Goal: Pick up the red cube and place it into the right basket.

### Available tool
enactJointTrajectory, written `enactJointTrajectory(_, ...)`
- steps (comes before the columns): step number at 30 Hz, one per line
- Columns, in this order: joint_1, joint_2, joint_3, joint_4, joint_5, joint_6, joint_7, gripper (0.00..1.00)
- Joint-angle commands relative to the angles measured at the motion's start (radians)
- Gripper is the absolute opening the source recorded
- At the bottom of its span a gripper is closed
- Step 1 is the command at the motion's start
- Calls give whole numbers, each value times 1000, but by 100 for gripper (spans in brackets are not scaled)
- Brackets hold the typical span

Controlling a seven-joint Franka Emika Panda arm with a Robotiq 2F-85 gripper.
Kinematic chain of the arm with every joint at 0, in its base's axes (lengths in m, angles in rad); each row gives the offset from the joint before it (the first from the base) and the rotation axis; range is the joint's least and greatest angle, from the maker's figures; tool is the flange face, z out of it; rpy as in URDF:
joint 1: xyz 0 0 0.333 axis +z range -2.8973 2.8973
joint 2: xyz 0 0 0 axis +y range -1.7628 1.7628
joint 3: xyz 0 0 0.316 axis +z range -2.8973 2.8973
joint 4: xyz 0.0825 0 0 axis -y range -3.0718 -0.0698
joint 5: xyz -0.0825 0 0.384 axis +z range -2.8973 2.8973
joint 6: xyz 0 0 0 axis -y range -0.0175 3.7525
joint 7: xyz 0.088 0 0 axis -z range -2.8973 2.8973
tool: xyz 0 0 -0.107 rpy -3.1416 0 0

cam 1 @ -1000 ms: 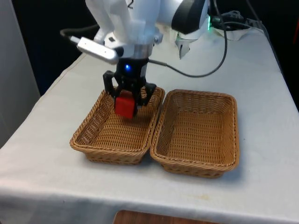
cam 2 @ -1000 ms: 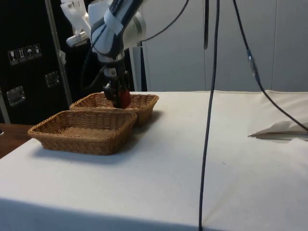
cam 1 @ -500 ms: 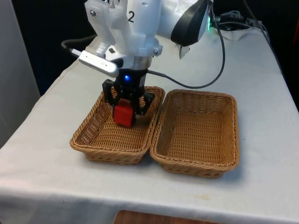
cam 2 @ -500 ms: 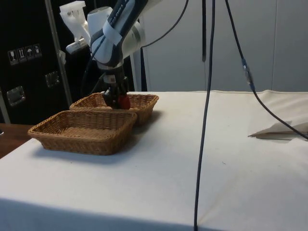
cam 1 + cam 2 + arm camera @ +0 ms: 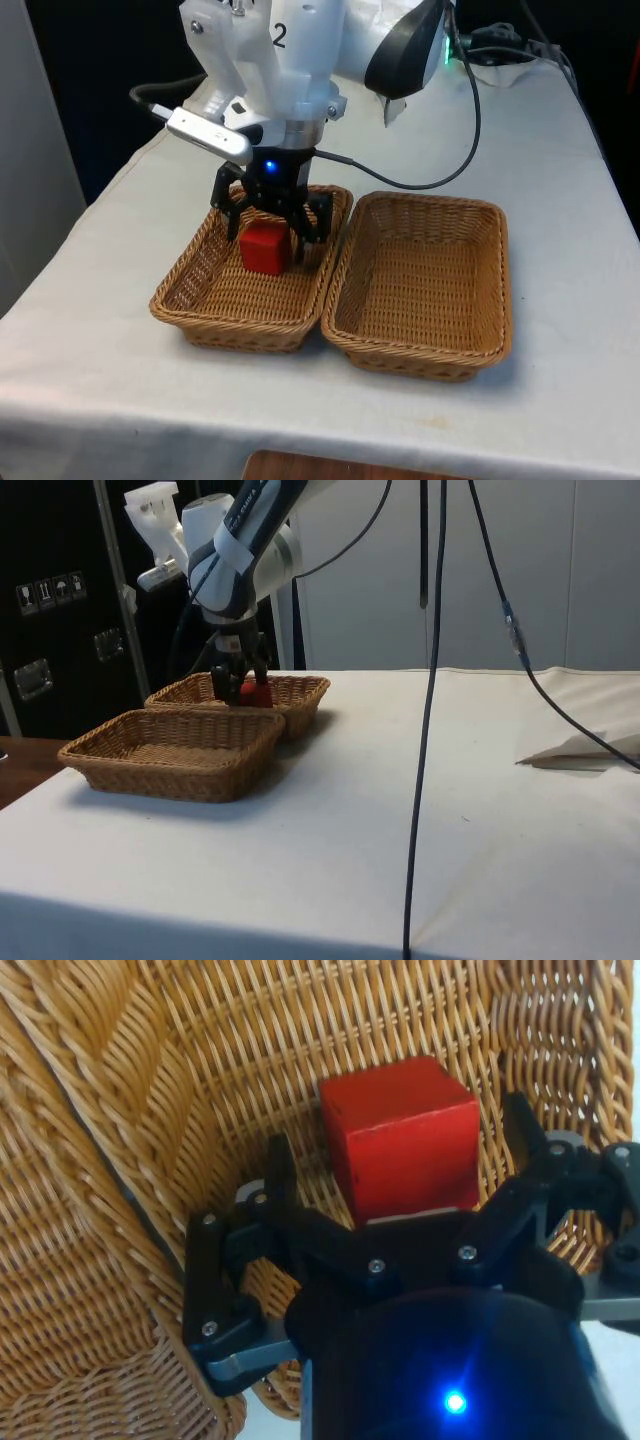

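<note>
Wrist view puts the end effector [image 5: 395, 1175] with fingers spread apart, clear of the red cube [image 5: 400, 1136], which sits on the wicker floor of the basket on the front view's left [image 5: 200, 300]. Touching it, the other basket [image 5: 420, 350] holds nothing, both on the tabletop [image 5: 560, 400].

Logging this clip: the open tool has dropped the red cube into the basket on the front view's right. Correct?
Not quite. The red cube lies in the basket on the front view's left, under the open tool; the front view shows the other basket holds nothing.
</note>
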State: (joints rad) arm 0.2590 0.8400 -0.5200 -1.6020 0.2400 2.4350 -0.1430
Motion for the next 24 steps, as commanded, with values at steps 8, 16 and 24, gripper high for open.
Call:
enactJointTrajectory(8,1,-16,-4,-6,1,-7,-1,100)
enactJointTrajectory(16,17,-74,-19,-36,-2,-25,12,100)
enactJointTrajectory(24,40,-127,-18,-74,-3,-19,39,100)
